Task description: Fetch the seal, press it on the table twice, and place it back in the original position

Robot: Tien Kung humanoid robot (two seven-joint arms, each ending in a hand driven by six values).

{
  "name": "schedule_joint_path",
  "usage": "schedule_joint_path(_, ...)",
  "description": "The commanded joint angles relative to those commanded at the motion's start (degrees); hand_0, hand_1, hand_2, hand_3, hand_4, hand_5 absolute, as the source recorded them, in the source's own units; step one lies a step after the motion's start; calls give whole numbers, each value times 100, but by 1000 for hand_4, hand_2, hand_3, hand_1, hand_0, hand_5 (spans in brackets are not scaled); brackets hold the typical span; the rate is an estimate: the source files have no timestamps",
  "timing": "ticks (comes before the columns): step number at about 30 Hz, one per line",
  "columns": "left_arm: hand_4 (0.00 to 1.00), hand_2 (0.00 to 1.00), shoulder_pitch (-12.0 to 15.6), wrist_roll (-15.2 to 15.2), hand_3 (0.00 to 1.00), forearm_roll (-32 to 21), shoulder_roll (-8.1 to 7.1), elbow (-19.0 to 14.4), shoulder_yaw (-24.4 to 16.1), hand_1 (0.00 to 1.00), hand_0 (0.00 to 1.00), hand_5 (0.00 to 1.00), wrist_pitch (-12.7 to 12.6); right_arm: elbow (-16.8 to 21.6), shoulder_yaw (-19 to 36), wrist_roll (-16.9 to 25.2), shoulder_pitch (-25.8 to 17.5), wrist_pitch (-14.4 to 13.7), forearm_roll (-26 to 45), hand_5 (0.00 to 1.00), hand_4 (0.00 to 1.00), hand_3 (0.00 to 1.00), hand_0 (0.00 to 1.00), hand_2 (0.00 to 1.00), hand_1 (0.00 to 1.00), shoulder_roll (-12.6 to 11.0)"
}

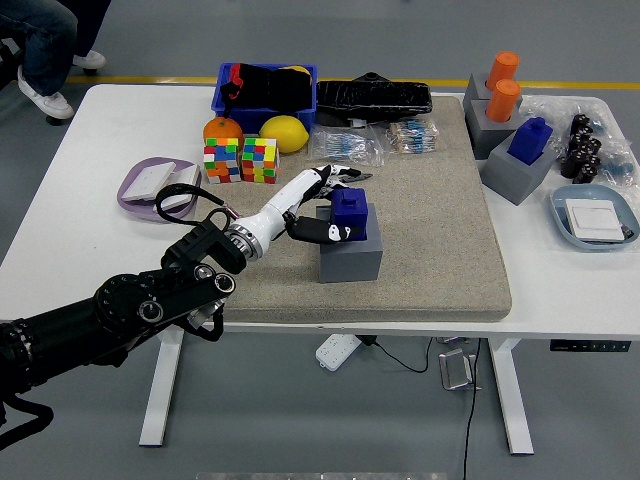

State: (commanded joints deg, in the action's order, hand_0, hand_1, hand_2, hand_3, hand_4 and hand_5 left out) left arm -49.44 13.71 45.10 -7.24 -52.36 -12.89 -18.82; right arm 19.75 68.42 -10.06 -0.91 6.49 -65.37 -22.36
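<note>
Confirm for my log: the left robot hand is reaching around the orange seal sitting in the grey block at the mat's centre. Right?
Not quite. The head view shows the left robot hand around a blue seal in the grey block; the orange seals stand far right.

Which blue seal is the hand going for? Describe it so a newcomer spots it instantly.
On the beige felt mat covering the white table's middle stands a lone grey block holder, near the centre. The dark blue square seal sits in its top, with the left hand around it. The other blue seal stands at the mat's right edge, beside two orange ones, untouched.
</note>
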Motion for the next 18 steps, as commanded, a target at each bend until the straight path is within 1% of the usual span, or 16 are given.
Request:
schedule_joint_path(3, 816, 616, 4, 14, 829, -3, 3, 11, 1, 578, 699, 2, -37, 0, -3, 0, 1, -2, -1, 406, 841, 671, 931, 758, 777, 5)
schedule_joint_path(4, 799, 503, 5, 24, 809, -14, 5, 12, 0, 500, 693, 2, -54, 1, -4, 0, 1, -2, -1, 406, 841, 671, 931, 758, 777, 6)
schedule_joint_path(9, 799, 503, 12, 92, 809, -54, 16, 18, -18, 500, 693, 2, -151, 0, -9, 1, -2, -3, -4, 406, 841, 671, 931, 758, 777, 9)
schedule_joint_path(10, 799, 503, 15, 97, 809, -57, 15, 16, -22, 500, 693, 2, -155, 2, -9, 1, -4, -4, -6, 406, 841, 671, 931, 758, 777, 9)
schedule_joint_path(11, 783, 467, 18, 102, 797, -66, 11, 11, -27, 487, 687, 2, -154, 3, -11, 2, -5, -5, -5, 406, 841, 672, 932, 758, 777, 7)
schedule_joint_path(18, 780, 460, 15, 124, 795, -79, 15, -1, -69, 481, 685, 2, -159, -2, 3, 1, -1, -7, -16, 406, 841, 671, 932, 758, 776, 11)
